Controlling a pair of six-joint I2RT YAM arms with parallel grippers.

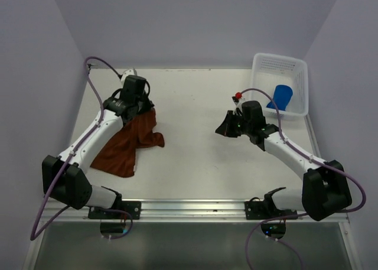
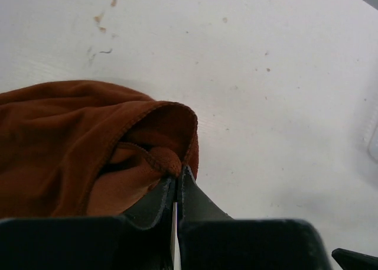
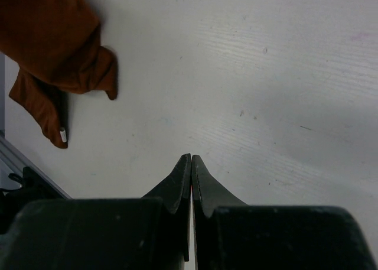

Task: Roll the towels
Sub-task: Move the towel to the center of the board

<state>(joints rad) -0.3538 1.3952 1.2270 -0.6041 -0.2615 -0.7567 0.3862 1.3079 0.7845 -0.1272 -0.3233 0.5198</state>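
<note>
Limp, light and likely to sag, the rust-brown cloth towel (image 2: pixel 65 140) lies crumpled by the left edge of the table (image 1: pixel 195 134), the left fingers (image 2: pixel 159 200) pinched shut on its hemmed edge, a sound hold, while the right fingers (image 3: pixel 177 185) hang closed, empty.

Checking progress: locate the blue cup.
In the top view, the blue cup sits inside the white basket at the far right corner of the table.
</note>
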